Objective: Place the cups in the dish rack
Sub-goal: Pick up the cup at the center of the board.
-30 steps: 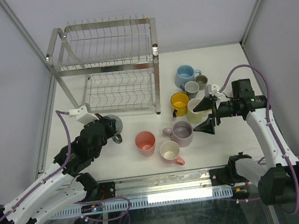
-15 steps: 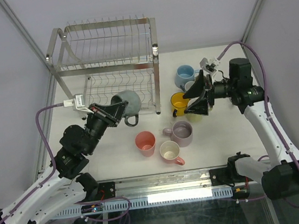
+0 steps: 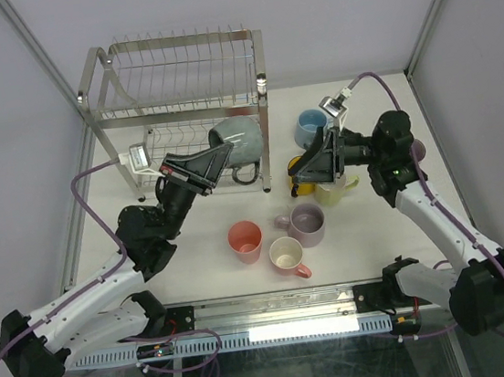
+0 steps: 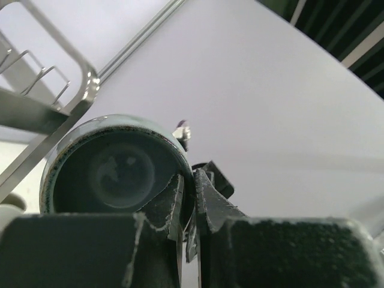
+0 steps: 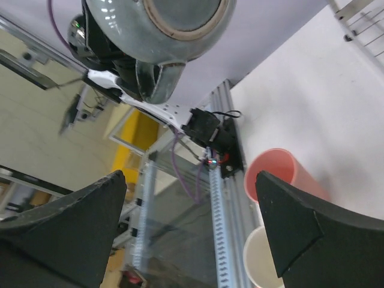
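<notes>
The dish rack is a two-tier chrome wire frame at the back left. My left gripper is shut on the rim of a grey-green mug, held on its side in the air by the rack's right end. In the left wrist view the mug's mouth faces the camera, with my fingers pinching its wall. My right gripper hangs open above the cluster of cups and holds nothing. On the table stand a light blue cup, a salmon cup, a lilac cup and a pink cup with a cream inside.
A yellow cup and a pale cup are partly hidden under my right gripper. The right wrist view shows the held mug's base, the salmon cup and the table's front rail. Enclosure walls stand close on both sides.
My left arm has lifted the grey-green mug higher and carried it back and right, up to the rack. My right arm has risen and swung left over the yellow cup.
</notes>
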Controlling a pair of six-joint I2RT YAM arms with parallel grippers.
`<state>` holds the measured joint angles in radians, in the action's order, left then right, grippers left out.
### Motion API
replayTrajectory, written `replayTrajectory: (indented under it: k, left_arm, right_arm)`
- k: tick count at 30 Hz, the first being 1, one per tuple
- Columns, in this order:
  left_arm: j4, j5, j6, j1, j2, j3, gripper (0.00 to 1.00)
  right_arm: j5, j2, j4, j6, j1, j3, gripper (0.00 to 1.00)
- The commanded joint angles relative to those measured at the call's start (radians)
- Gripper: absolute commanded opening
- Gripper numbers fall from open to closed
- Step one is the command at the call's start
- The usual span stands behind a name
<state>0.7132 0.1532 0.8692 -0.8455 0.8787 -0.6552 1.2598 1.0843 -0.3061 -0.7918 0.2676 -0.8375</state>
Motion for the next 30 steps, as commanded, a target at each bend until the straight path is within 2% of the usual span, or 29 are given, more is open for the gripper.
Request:
replayTrajectory:
  k: [1, 4, 6, 11, 17, 24, 30]
  left_arm:
    - [0.379, -0.012, 0.044, -0.031, 0.054, -0.051, 0.00]
    - [0.427, 0.025, 0.011, -0.070, 0.091, -0.063, 0.00]
    - [0.445, 0.054, -0.018, -0.094, 0.110, -0.073, 0.00]
    - [0.505, 0.083, -0.032, -0.127, 0.175, -0.102, 0.00]
    - [0.560, 0.102, -0.042, -0.157, 0.231, -0.124, 0.00]
    - [0.609, 0.122, -0.036, -0.183, 0.280, -0.128, 0.00]
    - [0.659, 0.151, -0.044, -0.209, 0.322, -0.124, 0.00]
  right_arm:
    - [-0.110, 0.009, -0.412, -0.418, 0.045, 0.047, 0.92]
    - [-0.168, 0.028, -0.599, -0.512, 0.070, 0.083, 0.92]
    - [-0.196, 0.036, -0.650, -0.531, 0.084, 0.087, 0.91]
    - [-0.246, 0.047, -0.655, -0.537, 0.113, 0.081, 0.89]
    - [-0.278, 0.045, -0.657, -0.561, 0.137, 0.096, 0.77]
    - [-0.319, 0.053, -0.709, -0.613, 0.156, 0.107, 0.69]
    - [-0.335, 0.053, -0.736, -0.634, 0.175, 0.108, 0.55]
